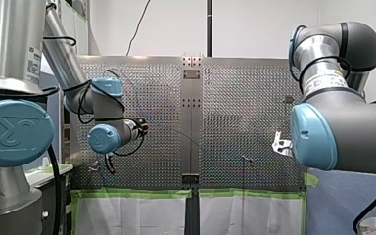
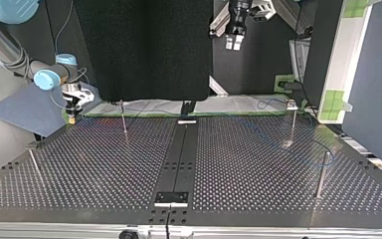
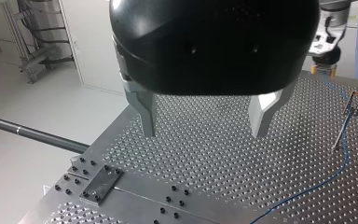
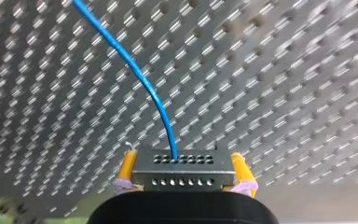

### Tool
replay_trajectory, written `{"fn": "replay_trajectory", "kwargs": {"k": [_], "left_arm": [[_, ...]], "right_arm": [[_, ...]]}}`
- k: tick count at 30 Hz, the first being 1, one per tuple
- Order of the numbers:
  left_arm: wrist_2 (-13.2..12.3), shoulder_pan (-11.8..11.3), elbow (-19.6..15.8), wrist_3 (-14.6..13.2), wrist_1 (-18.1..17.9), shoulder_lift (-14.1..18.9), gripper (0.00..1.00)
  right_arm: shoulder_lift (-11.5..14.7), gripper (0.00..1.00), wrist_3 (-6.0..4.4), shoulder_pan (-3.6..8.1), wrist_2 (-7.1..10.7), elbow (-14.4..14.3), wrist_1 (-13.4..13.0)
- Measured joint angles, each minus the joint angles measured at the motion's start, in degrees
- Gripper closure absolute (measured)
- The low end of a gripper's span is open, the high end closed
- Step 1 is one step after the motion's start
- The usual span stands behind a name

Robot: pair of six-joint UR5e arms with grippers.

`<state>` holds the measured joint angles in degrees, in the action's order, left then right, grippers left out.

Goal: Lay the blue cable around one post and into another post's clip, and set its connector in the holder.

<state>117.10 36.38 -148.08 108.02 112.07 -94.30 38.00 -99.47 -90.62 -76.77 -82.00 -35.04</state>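
We are holding our left gripper (image 3: 205, 133) above the perforated worktop (image 2: 104, 164), its metal fingers standing apart with nothing between them. Our right gripper (image 4: 182, 156) is hovering near the worktop's far corner at the top view's left. A thin post (image 3: 347, 121) is standing beside the blue cable (image 4: 144, 88), which is trailing across the worktop and running into the small grey connector (image 4: 182, 175) that the right gripper's yellow pads are clamping from both sides.
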Motion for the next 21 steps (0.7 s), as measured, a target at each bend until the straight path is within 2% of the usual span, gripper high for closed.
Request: {"fn": "replay_trajectory", "kwargs": {"k": [12,21], "left_arm": [[0.0,-0.57,0.0,0.33,0.0,0.01,0.02],[-0.02,-0.66,0.0,0.61,0.0,0.02,0.02]], "right_arm": [[5.18,1.0,-0.01,-2.53,0.0,-0.67,0.75],[9.49,1.0,-1.09,-3.98,-1.96,-3.51,0.63]]}}
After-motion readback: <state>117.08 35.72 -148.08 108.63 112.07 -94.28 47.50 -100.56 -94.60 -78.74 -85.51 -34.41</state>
